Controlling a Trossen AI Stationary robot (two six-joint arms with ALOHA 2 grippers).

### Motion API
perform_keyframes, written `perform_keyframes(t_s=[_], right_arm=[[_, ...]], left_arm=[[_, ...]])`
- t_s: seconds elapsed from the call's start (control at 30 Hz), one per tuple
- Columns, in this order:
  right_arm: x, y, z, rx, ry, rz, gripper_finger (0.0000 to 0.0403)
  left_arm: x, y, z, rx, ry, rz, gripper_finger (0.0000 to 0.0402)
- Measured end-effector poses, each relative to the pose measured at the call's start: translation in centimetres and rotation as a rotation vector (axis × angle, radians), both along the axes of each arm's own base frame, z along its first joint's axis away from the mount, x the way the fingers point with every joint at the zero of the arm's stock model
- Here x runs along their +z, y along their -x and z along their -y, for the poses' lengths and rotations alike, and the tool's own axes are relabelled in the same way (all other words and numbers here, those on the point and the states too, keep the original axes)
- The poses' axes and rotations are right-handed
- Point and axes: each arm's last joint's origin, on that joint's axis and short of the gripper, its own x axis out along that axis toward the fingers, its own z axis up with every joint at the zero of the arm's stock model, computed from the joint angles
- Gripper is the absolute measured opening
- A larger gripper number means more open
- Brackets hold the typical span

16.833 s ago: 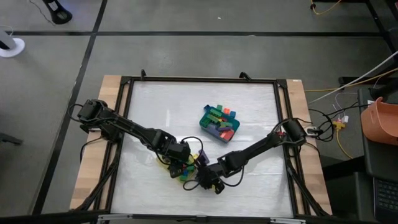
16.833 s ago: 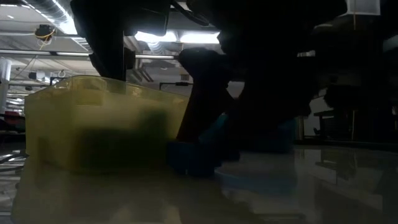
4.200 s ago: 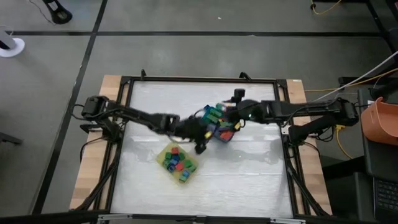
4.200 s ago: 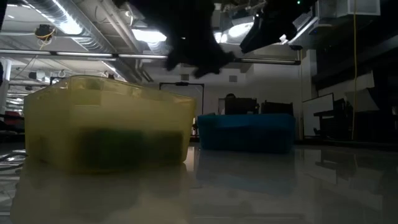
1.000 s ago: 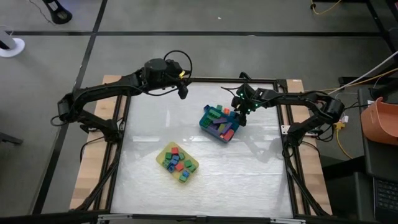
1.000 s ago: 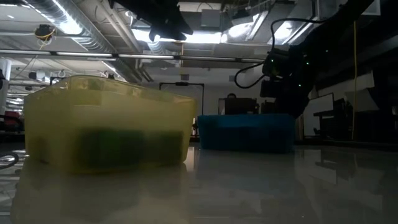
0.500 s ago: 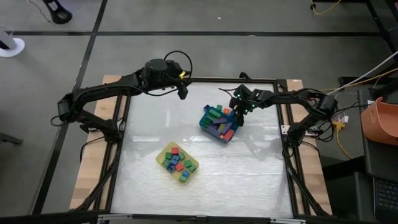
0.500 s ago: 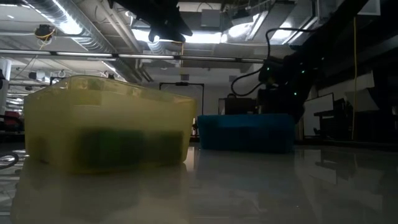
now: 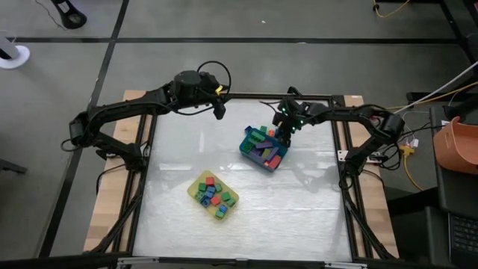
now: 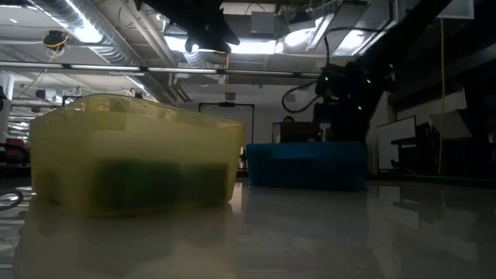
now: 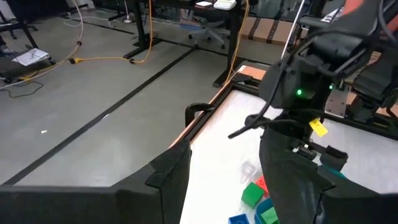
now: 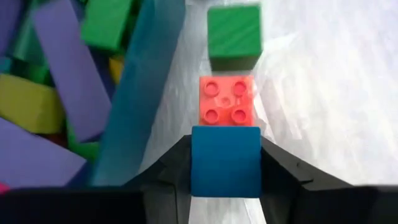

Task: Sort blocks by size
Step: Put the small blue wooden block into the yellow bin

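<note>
The left gripper (image 9: 219, 112) hangs upper centre, jaws apart and empty. Short blocks (image 9: 213, 196) fill the yellow tray (image 9: 193, 188) lower centre; long ones the teal tray (image 9: 246, 146). The right gripper (image 9: 284, 137) clamps a blue block (image 12: 225, 160) beside it.

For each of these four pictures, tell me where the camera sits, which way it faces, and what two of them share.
High view: above the table, facing straight down; both arms, right claw at the teal tray.
Low view: at tabletop height, facing level across; yellow tray nearest, dark arms overhead.
Left wrist view: raised, facing the right arm.
Right wrist view: its own claw closing on a blue block.
Shared: both trays show in high and low views.
</note>
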Motion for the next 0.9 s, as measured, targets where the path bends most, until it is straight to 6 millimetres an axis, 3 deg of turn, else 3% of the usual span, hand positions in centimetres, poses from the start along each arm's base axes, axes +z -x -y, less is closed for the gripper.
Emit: perform_keyframes(t_s=[0.17, 0.43, 0.63, 0.9], right_arm=[[3.5, -1.1, 0.8, -0.006, -0.010, -0.040, 0.0151], [9.7, -4.2, 0.3, -0.013, -0.016, 0.092, 0.0132], [12.1, -7.7, -3.9, 0.054, -0.075, 0.273, 0.0154], [13.0, -11.2, -12.6, 0.235, -0.092, 0.441, 0.0133]], left_arm=[[0.0, 0.0, 0.0, 0.001, 0.000, 0.000, 0.0180], [0.0, 0.0, 0.0, -0.002, 0.000, 0.000, 0.0180], [0.0, 0.0, 0.0, 0.001, 0.000, 0.000, 0.0180], [0.0, 0.0, 0.0, -0.006, -0.017, -0.011, 0.0180]])
